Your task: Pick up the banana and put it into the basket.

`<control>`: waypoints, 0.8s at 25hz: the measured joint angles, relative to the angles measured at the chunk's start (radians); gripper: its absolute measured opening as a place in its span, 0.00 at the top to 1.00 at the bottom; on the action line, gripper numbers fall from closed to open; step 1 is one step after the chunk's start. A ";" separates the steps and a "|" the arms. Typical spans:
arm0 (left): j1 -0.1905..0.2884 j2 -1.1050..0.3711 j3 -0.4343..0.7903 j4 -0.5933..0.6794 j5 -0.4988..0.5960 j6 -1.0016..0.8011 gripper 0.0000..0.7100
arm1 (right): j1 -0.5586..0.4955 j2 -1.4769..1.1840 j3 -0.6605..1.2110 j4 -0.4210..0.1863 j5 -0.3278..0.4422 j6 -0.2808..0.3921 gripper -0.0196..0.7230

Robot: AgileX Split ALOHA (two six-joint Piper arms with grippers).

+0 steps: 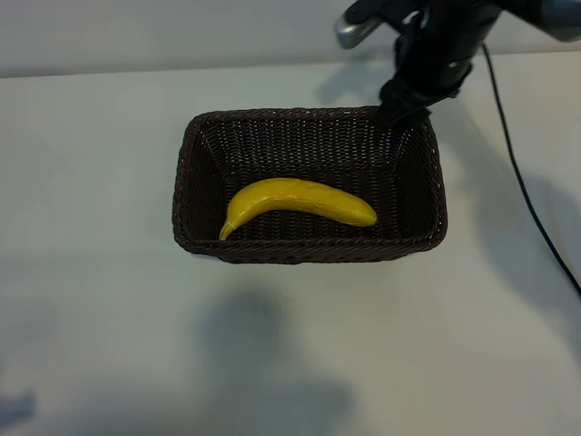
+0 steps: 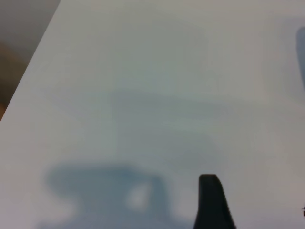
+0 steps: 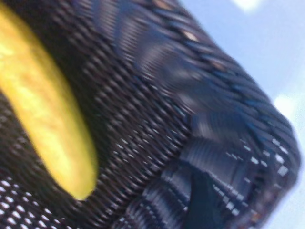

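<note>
The yellow banana lies free on the floor of the dark brown wicker basket, its stem end toward the near left corner. My right gripper hangs just above the basket's far right corner, open and holding nothing. In the right wrist view the banana lies close by against the woven basket wall, and one dark finger shows over the rim. My left gripper is out of the exterior view. Its own view shows one finger over bare white table, jaws apart and empty.
The basket stands mid-table on a white surface. A black cable runs from the right arm down the table's right side. The left wrist view shows the table's edge, and the arm's shadow falls on the tabletop.
</note>
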 joint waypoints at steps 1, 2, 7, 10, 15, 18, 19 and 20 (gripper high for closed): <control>0.000 0.000 0.000 0.000 0.000 0.000 0.31 | -0.014 0.000 0.000 0.000 0.006 0.020 0.27; 0.000 0.000 0.000 0.000 0.000 0.000 0.31 | -0.024 0.000 0.000 0.001 0.012 0.038 0.27; 0.000 0.000 0.000 0.000 0.000 0.000 0.31 | -0.098 0.000 0.000 -0.001 0.028 0.214 0.27; 0.000 0.000 0.000 0.000 0.000 0.000 0.31 | -0.159 0.000 0.000 -0.015 0.040 0.297 0.27; 0.000 0.000 0.000 0.000 0.000 -0.001 0.31 | -0.275 0.000 0.000 -0.018 0.094 0.333 0.27; 0.000 0.000 0.000 0.000 0.000 -0.001 0.31 | -0.346 0.000 0.000 -0.018 0.139 0.350 0.27; 0.000 0.000 0.000 0.000 0.000 -0.001 0.31 | -0.373 0.000 0.000 -0.018 0.155 0.357 0.27; 0.000 0.000 0.000 0.000 0.000 -0.002 0.31 | -0.391 0.000 0.000 -0.018 0.169 0.361 0.27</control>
